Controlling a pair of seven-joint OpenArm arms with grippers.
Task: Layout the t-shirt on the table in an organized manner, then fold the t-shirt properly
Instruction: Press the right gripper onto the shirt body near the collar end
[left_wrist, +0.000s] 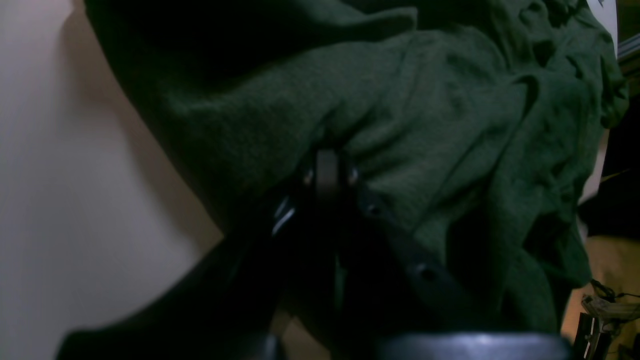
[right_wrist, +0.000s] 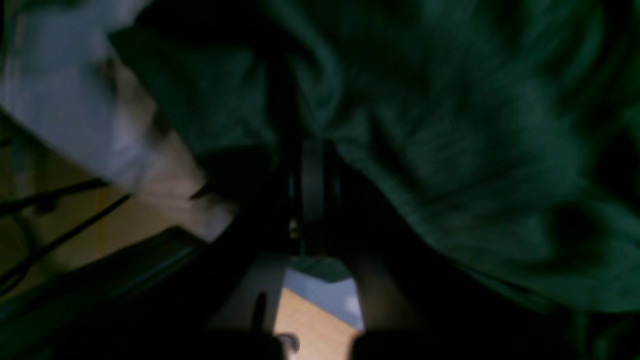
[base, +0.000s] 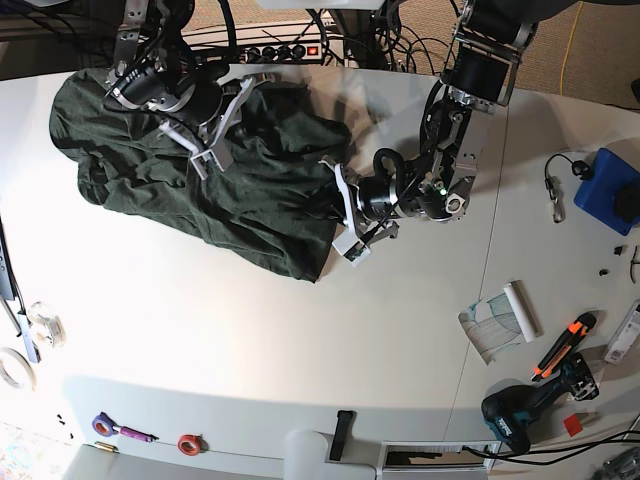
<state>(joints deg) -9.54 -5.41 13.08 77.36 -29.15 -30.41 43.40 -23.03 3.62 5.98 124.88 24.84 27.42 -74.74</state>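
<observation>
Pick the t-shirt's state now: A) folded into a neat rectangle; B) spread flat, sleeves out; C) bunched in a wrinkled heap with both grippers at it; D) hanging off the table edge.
C: in the base view the t-shirt lies crumpled, with the left gripper at its near-right edge and the right gripper on its upper part.

Robot lab or workshop; two robot arms (base: 468, 120) at big white table (base: 300, 340); power strip (base: 285, 50) and tangle of cables (base: 400, 40) at back; cordless drill (base: 530, 405), orange cutter (base: 560, 345), tape rolls (base: 188, 443) lying near table edge.
</observation>
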